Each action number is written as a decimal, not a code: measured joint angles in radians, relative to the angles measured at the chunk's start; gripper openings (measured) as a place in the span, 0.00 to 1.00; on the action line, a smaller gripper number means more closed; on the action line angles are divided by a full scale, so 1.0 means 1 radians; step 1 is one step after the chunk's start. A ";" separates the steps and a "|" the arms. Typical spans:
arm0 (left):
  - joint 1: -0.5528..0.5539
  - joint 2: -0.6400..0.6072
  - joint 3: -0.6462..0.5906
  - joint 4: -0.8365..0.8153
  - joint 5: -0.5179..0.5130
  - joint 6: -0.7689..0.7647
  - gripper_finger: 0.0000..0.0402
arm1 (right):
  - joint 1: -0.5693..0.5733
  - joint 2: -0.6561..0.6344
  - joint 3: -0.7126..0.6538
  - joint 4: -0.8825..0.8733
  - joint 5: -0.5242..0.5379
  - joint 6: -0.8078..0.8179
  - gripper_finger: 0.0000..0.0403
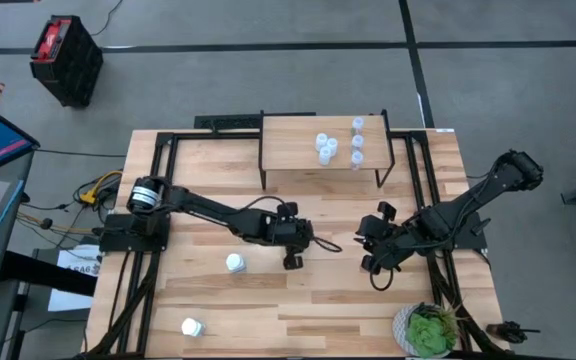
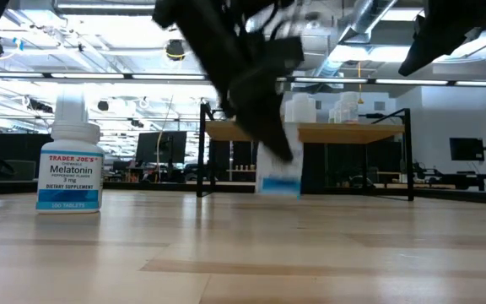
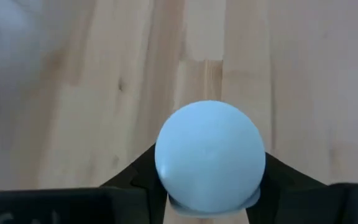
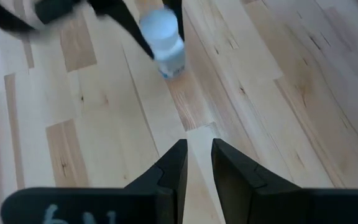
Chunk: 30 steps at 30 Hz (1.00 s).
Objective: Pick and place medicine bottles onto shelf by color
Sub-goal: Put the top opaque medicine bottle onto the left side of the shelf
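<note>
Your left gripper [image 3: 210,202] has its jaws closed around a pale blue-capped bottle [image 3: 210,158], just in front of the shelf [image 1: 293,152]. Your right gripper [image 4: 197,165] hangs beside it, jaws nearly together, holding nothing. Farther from the shelf, a white bottle [image 2: 69,160] reads "Trader Joe's Melatonin 3 mg".

Bright even overhead light; soft shadows; low view arm [image 2: 251,76] motion-blurred.
</note>
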 joint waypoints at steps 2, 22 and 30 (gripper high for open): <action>0.006 -0.027 0.060 -0.095 0.000 0.057 0.32 | 0.000 0.000 0.000 0.000 0.000 0.000 0.24; 0.480 -0.130 0.470 -0.479 0.202 0.803 0.34 | 0.000 0.000 0.000 0.016 0.001 0.003 0.24; 0.737 -0.130 0.470 -0.440 0.435 0.822 0.35 | 0.000 0.000 0.000 0.031 0.002 0.002 0.24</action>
